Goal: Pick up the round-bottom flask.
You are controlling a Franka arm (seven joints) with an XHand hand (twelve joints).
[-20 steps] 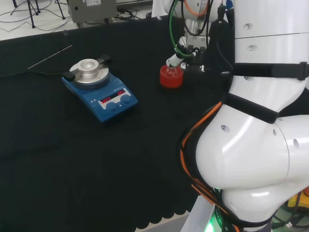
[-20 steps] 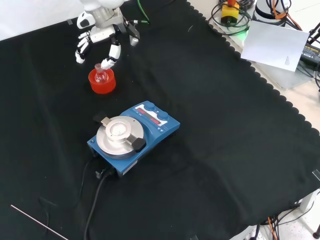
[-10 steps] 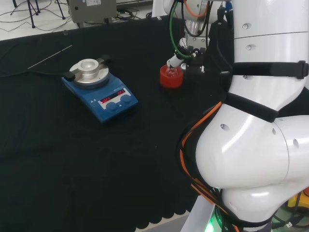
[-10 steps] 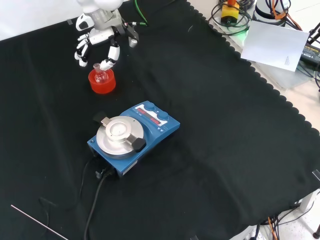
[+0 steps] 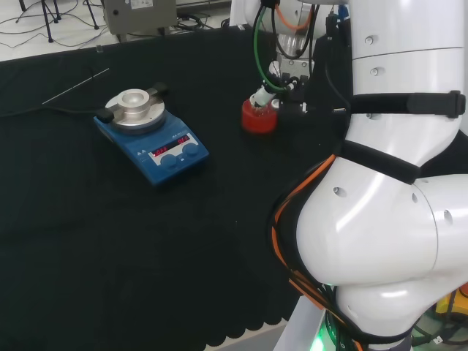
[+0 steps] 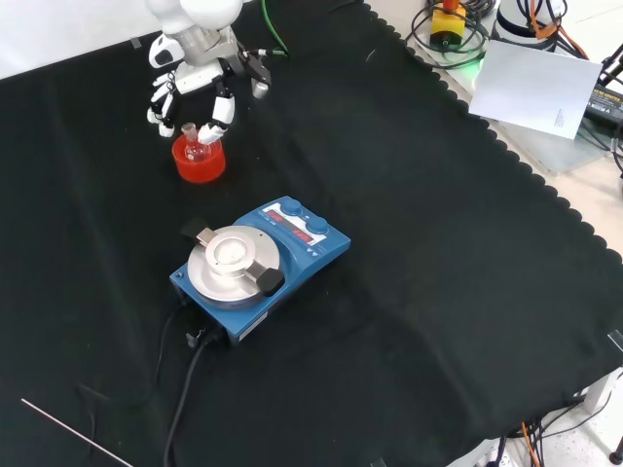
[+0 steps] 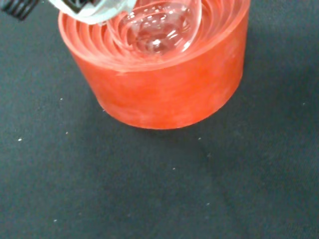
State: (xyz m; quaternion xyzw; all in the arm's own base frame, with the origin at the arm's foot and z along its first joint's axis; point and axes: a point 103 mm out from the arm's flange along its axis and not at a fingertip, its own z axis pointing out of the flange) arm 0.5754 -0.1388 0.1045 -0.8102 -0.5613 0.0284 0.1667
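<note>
The worktop point(image 6: 419, 243) is draped in matte black cloth with a scalloped edge. On it, near the centre of the front view, a blue hotplate stirrer point(image 6: 255, 265) is seen, boxy, with a round brushed-metal top plate. At about eleven o'clock from the stirrer in that view, well apart from it, a red ribbed stand point(image 6: 199, 159) is set: a squat, dull rubbery cylinder whose inside is stepped in concentric rings. In it the round-bottom flask point(image 7: 159, 25) is seated, of clear glossy glass, its bulb cradled in the rings and its short neck upright. The hand point(image 6: 195, 83), in glossy white and black, is poised at twelve o'clock of the stand, with fingers curved downward on either side of the neck; whether the glass is already touched cannot be told.

The grasping step is judged to be in hand, with the flask not yet lifted. A closing on the neck is called for next, then a straight upward lift so the smooth bulb is drawn clear of the rings.
</note>
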